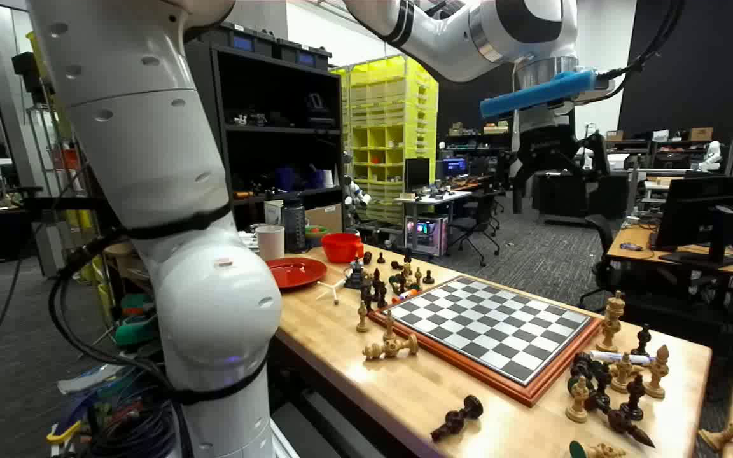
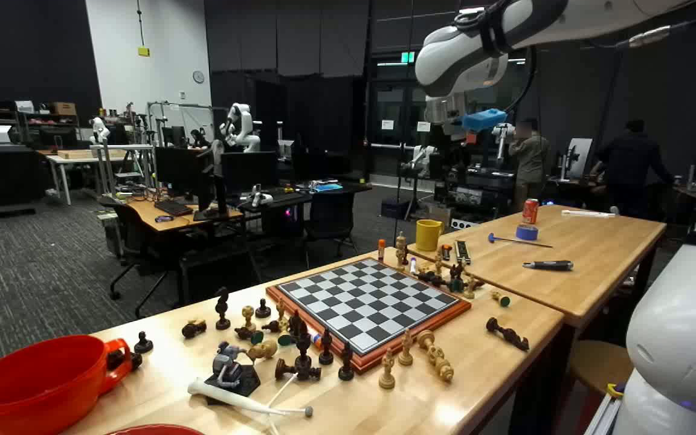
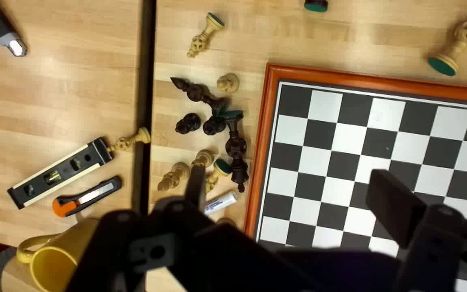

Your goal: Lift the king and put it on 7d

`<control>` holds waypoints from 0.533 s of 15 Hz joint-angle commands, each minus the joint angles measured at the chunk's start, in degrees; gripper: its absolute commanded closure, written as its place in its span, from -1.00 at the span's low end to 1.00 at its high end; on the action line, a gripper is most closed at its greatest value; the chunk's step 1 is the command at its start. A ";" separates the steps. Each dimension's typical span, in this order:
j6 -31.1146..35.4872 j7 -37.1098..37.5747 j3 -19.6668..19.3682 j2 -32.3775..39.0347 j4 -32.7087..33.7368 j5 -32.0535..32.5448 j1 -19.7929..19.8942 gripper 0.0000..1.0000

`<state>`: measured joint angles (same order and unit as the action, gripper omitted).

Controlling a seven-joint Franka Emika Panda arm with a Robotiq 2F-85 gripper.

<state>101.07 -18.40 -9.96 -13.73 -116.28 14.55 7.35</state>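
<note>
Several dark brown chess pieces are in view, and I cannot tell for certain which is the king. A tall dark piece with a crowned top [image 3: 236, 149] lies on its side along the board's edge in the wrist view. Another dark piece [image 1: 457, 418] lies on the table in front of the board; it also shows in an exterior view [image 2: 507, 333]. The chessboard [image 1: 487, 324] has no pieces on it; its squares also show in the wrist view [image 3: 345, 162]. My gripper [image 3: 290, 178] is open and empty, high above the table [image 1: 557, 181].
Pale tan pieces [image 1: 612, 321], other dark pieces [image 2: 304, 344] and a white marker [image 3: 220, 202] crowd two sides of the board. A red bowl [image 2: 46, 383], a figurine [image 2: 227, 365] and a yellow mug [image 2: 428, 234] stand around. A narrow gap [image 3: 146, 101] separates two tables.
</note>
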 commanded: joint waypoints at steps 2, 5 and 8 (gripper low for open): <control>-0.06 -0.01 -0.02 0.04 0.23 -0.01 -0.03 -1.00; -0.06 -0.01 -0.02 -0.04 0.28 -0.01 -0.03 -1.00; -0.09 0.85 0.84 -0.51 -0.48 0.01 -0.63 -1.00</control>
<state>101.11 -18.40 -9.93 -13.71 -116.20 14.54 7.31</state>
